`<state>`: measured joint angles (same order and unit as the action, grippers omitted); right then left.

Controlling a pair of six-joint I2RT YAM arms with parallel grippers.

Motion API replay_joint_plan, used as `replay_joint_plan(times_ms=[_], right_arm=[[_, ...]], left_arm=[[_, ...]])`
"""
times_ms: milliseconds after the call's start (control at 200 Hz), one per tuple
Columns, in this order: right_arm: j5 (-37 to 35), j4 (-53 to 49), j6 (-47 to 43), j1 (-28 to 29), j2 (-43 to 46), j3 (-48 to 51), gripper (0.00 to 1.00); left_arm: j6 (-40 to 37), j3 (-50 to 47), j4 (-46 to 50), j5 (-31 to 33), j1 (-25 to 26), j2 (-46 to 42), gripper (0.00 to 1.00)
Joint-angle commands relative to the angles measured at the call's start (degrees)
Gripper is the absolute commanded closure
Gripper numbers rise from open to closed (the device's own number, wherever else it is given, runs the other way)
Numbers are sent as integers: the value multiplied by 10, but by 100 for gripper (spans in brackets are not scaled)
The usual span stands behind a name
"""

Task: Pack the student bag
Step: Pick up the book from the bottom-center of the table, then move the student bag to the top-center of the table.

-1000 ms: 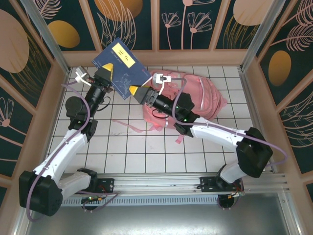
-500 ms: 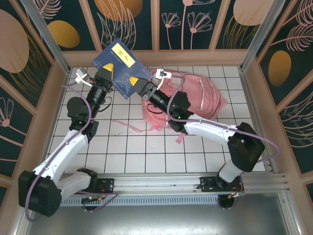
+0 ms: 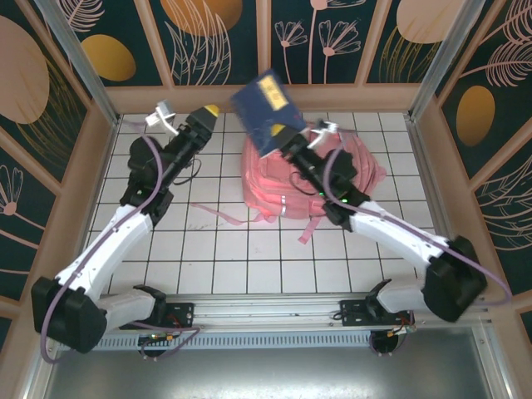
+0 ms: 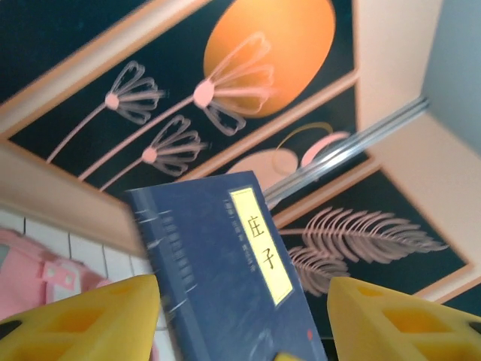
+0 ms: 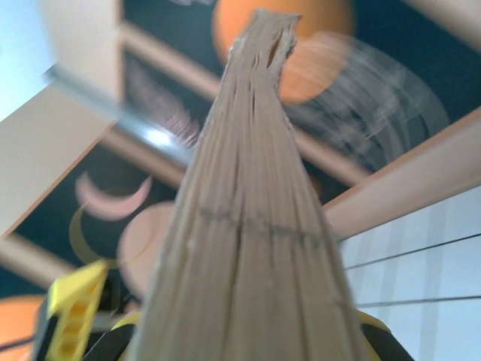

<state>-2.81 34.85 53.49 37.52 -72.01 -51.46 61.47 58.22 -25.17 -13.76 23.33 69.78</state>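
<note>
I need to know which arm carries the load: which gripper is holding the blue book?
The right gripper, shut on the blue book above the pink student bag; the left gripper stands open, apart from it.

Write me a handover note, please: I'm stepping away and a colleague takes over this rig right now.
Left gripper: open, holding nothing, raised to the left of the book.
Right gripper: shut on the blue book, holding it in the air over the far edge of the student bag.
Student bag: lying on the table, middle-right.
Done: the book is lifted, gripped by the right gripper alone.
Left: the book is not yet in the bag. I cannot tell whether the bag is unzipped.
</note>
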Motion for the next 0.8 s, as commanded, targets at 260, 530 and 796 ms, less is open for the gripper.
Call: replay_joint_plan(times_ms=[260,530,796], right_arm=[[-280,-435,-20,-206,233,53,100],[-281,-496,-44,-293,277,66,100],[-237,-468,-63,-322,287,91,100]], left_arm=[[-169,439,371,73,174,402,35],[-173,742,498,64,225,650,35],[-132,738,374,-62,247,731,44]])
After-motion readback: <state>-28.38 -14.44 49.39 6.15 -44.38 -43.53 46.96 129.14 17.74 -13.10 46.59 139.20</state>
